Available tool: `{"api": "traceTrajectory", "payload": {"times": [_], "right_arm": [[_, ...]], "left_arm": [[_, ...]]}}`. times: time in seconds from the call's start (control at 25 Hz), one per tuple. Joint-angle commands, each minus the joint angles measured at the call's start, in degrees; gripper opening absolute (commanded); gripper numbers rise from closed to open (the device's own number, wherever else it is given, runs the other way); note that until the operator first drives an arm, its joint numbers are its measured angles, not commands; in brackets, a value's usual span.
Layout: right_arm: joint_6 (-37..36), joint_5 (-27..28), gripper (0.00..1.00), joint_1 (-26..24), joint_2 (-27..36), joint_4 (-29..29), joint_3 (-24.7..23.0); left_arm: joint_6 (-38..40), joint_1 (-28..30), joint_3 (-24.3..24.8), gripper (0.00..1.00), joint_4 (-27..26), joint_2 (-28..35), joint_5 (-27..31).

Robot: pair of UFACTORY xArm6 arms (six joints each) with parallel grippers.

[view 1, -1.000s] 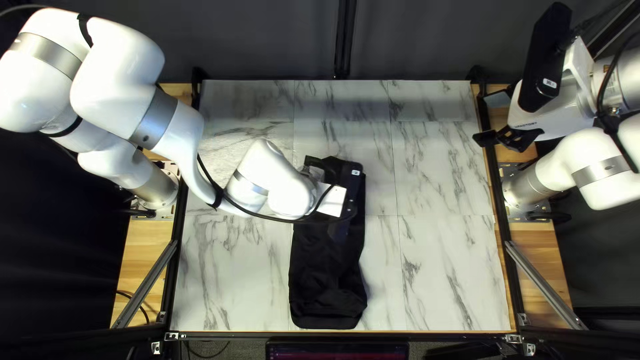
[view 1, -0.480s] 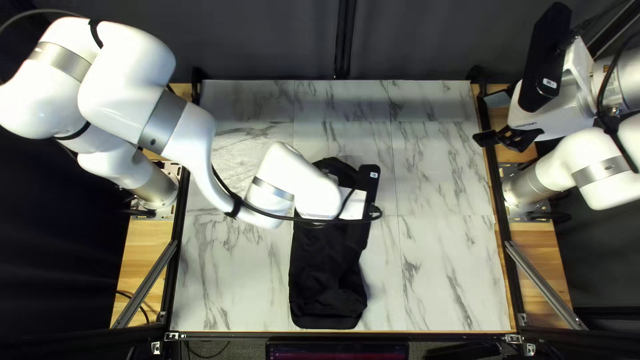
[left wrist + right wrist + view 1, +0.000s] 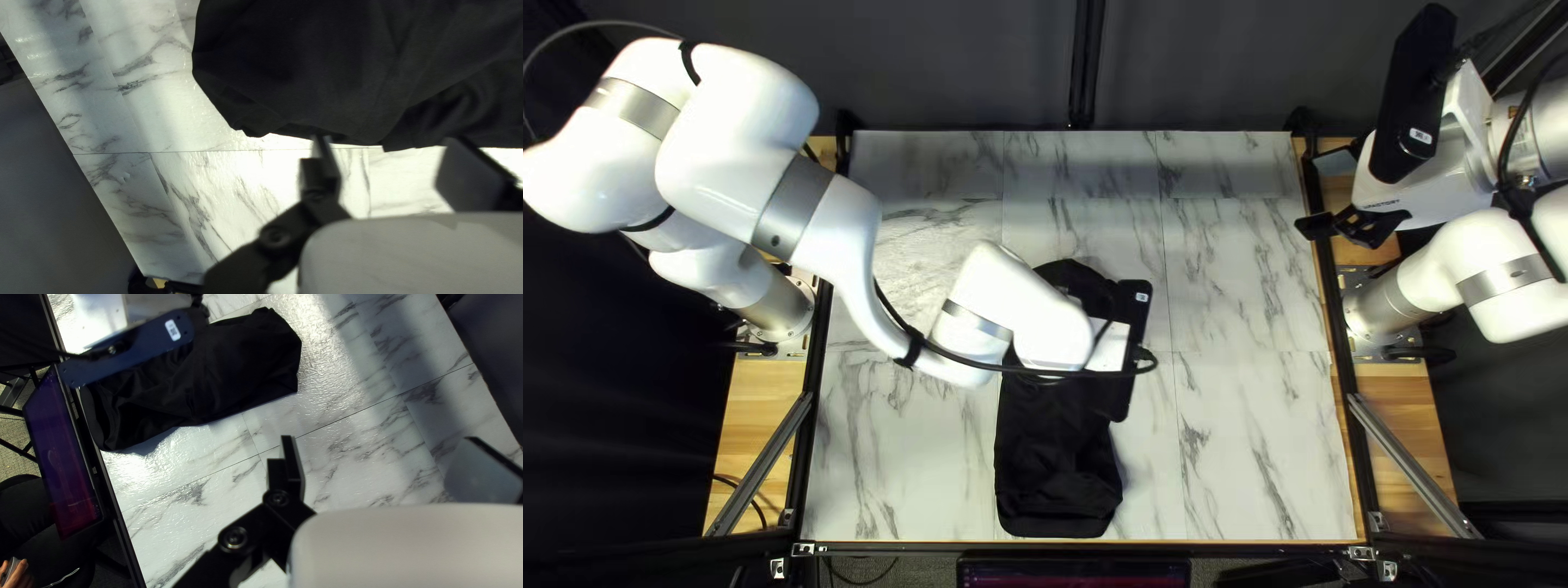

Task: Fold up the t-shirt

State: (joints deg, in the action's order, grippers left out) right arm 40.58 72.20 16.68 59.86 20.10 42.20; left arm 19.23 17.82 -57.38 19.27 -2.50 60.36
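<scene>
Robotics lab — two white robot arms (image 3: 839,234), metal framing (image 3: 1416,467), dark curtain (image 3: 1220,65)

Both arms are glossy white and chunky, all rounded bends with satin silver bands. The left arm (image 3: 844,223), based at the table's (image 3: 1241,272) left edge, has black straps (image 3: 907,354), a black cable (image 3: 1067,375) along it and a thin grey one (image 3: 588,24) too. Its twin at the right edge, the right arm (image 3: 1530,310), has a black cable (image 3: 1508,142) as well. Each wears a dark, flat bar (image 3: 1416,98) with rounded corners and a small white label (image 3: 1420,136). Left gripper (image 3: 1111,344) and right gripper (image 3: 1339,225) match: white body, slabby black fingers, black links with round screws (image 3: 235,537).
</scene>
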Motion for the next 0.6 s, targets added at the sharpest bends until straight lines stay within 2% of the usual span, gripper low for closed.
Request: {"api": "traceTrajectory", "payload": {"times": [0.04,0.2,0.6], "right_arm": [[0.0,0.0,1.00,0.0,0.0,0.0,0.0],[0.0,0.0,1.00,0.0,0.0,0.0,0.0],[0.0,0.0,1.00,0.0,0.0,0.0,0.0]], "left_arm": [[5.2,-1.2,10.7,1.00,1.5,4.7,-7.9],[7.2,-3.9,16.8,1.00,3.4,6.5,-14.9],[14.3,-5.1,20.5,1.00,7.8,3.9,-26.4]]}}
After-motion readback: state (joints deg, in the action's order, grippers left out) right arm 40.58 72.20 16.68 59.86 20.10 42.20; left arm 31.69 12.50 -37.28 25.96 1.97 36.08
